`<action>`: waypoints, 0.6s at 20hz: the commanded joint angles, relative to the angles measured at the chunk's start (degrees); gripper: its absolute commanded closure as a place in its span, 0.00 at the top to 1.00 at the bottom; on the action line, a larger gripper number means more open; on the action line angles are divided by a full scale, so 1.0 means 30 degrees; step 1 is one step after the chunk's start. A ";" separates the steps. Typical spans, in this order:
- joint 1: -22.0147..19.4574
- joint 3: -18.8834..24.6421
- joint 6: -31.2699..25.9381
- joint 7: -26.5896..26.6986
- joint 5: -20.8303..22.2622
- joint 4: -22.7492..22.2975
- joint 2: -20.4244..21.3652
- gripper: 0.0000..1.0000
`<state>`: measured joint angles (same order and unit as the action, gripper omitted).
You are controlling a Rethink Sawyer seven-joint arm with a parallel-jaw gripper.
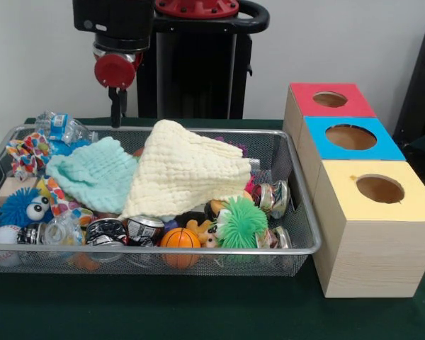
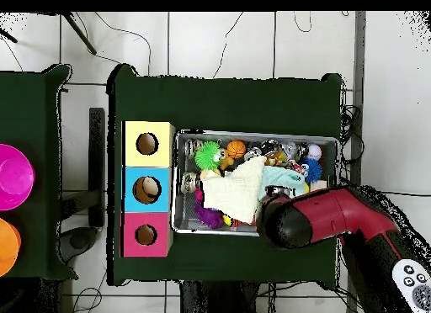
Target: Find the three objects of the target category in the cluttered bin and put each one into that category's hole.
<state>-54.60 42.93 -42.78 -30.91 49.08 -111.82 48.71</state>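
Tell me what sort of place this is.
Probably a robotics lab's test bench: a robot arm over a green-covered table, a wire-mesh basket crammed with toys and cloths, and three wooden boxes with coloured, holed tops, on a tiled floor with loose cables.

- The worktop [image 1: 198, 319] is covered in dark green.
- The wire-mesh bin [image 1: 306, 234] sits directly on it.
- Three wooden boxes [image 1: 372, 262], topped red, blue and yellow, stand just beside the bin.

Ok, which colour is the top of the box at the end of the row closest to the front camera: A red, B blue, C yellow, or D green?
C: in the front view the yellow-topped box stands nearest, with the blue-topped box and the red-topped box behind it.
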 commanded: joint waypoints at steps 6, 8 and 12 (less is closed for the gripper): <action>-0.2234 0.1243 0.0971 0.2847 0.0623 -0.4473 0.0892 1.00; -0.2573 0.1278 0.0948 0.2909 0.0833 -0.4772 0.0986 1.00; -0.3731 0.1611 0.0800 0.3719 0.1229 -0.5221 0.1192 1.00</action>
<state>-62.65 44.71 -42.75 -30.89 49.20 -122.13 51.62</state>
